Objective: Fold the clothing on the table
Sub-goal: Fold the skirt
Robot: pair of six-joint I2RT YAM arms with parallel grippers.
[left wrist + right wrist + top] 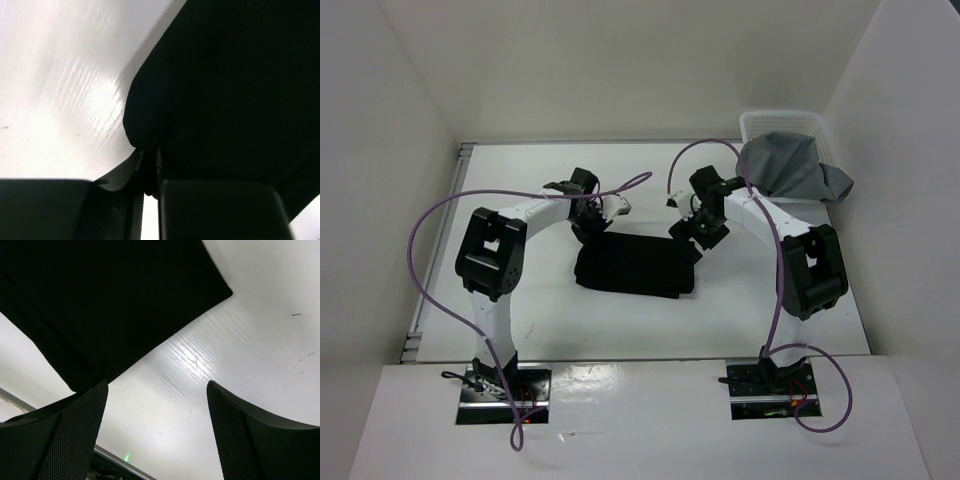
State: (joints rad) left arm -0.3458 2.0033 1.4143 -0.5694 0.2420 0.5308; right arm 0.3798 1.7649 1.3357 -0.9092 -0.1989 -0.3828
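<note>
The black clothing (pixel 635 265) lies folded flat in the middle of the white table (pixel 520 300). My left gripper (pixel 590 226) is at its far left corner. In the left wrist view the gripper (pixel 150 167) has its jaws nearly together, with a fold of the clothing (pixel 225 75) pinched between them. My right gripper (pixel 696 232) hovers at the far right corner. In the right wrist view this gripper (pixel 157 386) stands open over bare table (pixel 250 315), with the clothing's edge (pixel 100 300) beside its left finger and nothing between the fingers.
A white mesh basket (pixel 782 125) stands at the back right corner with a grey cloth (pixel 792 170) spilling over its near side. A metal rail (pixel 432 260) runs along the table's left edge. White walls enclose the table on three sides.
</note>
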